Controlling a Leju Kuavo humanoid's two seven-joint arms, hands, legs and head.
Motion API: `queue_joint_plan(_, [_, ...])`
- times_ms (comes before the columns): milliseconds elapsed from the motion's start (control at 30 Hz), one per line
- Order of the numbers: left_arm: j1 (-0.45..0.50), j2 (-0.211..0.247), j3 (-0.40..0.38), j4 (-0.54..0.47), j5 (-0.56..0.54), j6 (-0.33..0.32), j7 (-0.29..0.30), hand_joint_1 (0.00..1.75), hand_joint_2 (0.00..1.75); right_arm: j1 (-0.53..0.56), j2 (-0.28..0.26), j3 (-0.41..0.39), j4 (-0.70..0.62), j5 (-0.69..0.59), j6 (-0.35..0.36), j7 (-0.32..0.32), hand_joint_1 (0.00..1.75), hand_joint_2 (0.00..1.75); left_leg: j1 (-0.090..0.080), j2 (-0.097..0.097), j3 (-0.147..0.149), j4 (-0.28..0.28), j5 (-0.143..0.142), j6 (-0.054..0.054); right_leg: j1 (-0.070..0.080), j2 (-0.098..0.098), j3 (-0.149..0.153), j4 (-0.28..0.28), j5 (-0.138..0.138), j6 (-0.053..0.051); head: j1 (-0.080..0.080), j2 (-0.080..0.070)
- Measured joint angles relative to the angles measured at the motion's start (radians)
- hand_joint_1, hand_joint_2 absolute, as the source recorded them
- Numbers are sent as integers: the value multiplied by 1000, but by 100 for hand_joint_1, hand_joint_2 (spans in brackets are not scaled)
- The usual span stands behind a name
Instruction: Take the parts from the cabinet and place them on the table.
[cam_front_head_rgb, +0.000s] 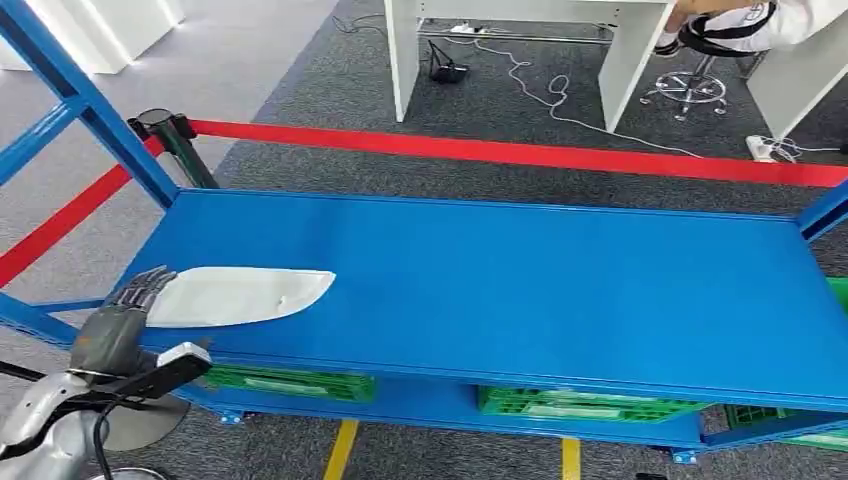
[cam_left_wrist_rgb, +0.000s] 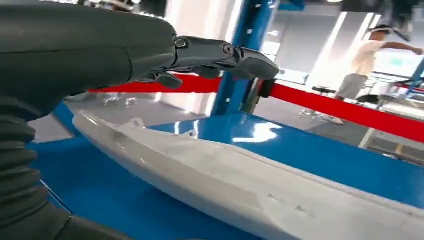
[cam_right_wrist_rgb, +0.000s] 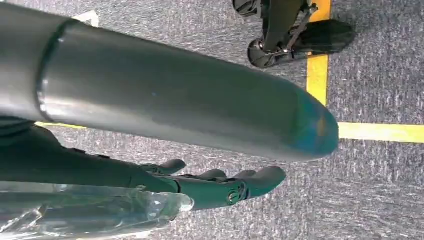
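A long white pointed part (cam_front_head_rgb: 240, 296) lies flat on the left end of the blue table top (cam_front_head_rgb: 520, 280). My left hand (cam_front_head_rgb: 120, 315) is at the part's near end by the table's front-left corner, with its fingers (cam_front_head_rgb: 145, 287) reaching over that end. In the left wrist view the fingers (cam_left_wrist_rgb: 225, 55) stretch out straight above the part (cam_left_wrist_rgb: 225, 175), with a gap between them. My right hand (cam_right_wrist_rgb: 220, 187) hangs over the carpet with its fingers extended and nothing between them and the thumb. A clear glossy thing (cam_right_wrist_rgb: 90, 212) sits beside it.
A red barrier tape (cam_front_head_rgb: 500, 152) runs behind the table. A blue upright (cam_front_head_rgb: 90, 110) stands at the back left. Green crates (cam_front_head_rgb: 290, 382) sit on the shelf below the top. White desks and a seated person (cam_front_head_rgb: 740, 20) are beyond; a person (cam_left_wrist_rgb: 367, 60) stands far off.
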Motion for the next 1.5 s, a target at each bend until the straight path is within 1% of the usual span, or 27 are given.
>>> queue_joint_plan(133, [-4,7,-23,0,-21,13,-13,0,175,-1,0,0,0,5,3,0,0,0,-2,0,0,0,0,0,-2,0,0,-1,1,1,0,0])
queue_joint_plan(400, [-12,20,-49,0,-38,12,-8,0,175,-1,0,0,0,13,7,-5,0,0,-3,0,0,0,0,0,-2,0,0,-1,1,2,0,0])
queue_joint_plan(467, [-14,23,-51,0,-47,10,21,0,175,-1,0,-1,0,16,7,-7,0,0,-3,0,0,0,0,0,-2,0,0,-1,1,2,0,0])
queue_joint_plan(700, [-26,25,-42,9,-74,-22,170,0,175,-1,0,-15,0,19,7,-4,0,0,-3,0,0,0,0,0,-2,0,0,-1,1,2,0,0])
queue_joint_plan(767, [-36,24,-34,23,-76,-30,188,0,175,-1,0,-20,0,21,6,-3,0,0,-3,0,0,0,0,0,-2,0,0,-1,1,2,0,0])
queue_joint_plan(867, [-48,23,-18,50,-76,-33,193,0,175,-1,0,-24,0,25,7,-2,0,0,-3,0,0,0,0,0,-2,0,0,-1,1,2,0,0])
queue_joint_plan(1167, [-63,22,-9,90,-72,-34,193,0,175,-1,0,-26,0,26,7,-2,0,0,-3,0,0,0,0,1,-2,0,0,-1,1,2,0,0])
queue_joint_plan(1300, [-77,17,4,113,-31,-75,191,0,175,-2,0,-26,0,31,7,-8,0,0,-3,0,0,0,0,1,-2,0,1,-1,1,2,0,0])
queue_joint_plan(1400, [-97,16,15,152,-1,-106,187,2,175,-2,0,-26,0,37,7,-31,0,0,-3,0,0,0,0,1,-2,0,1,-1,1,2,0,0])
queue_joint_plan(1433, [-103,16,18,167,5,-114,185,126,175,-2,0,-26,0,39,7,-39,0,0,-3,0,0,0,0,1,-2,-1,2,-1,1,2,0,0])
queue_joint_plan(1467, [-109,16,22,183,8,-121,182,175,175,-2,0,-27,0,40,7,-47,0,0,-3,0,0,0,0,1,-2,-1,2,-1,1,2,0,0])
queue_joint_plan(1500, [-114,17,26,196,7,-122,175,175,175,-3,0,-27,0,41,7,-52,0,0,-3,0,0,0,0,1,-2,0,3,-1,1,2,0,0])
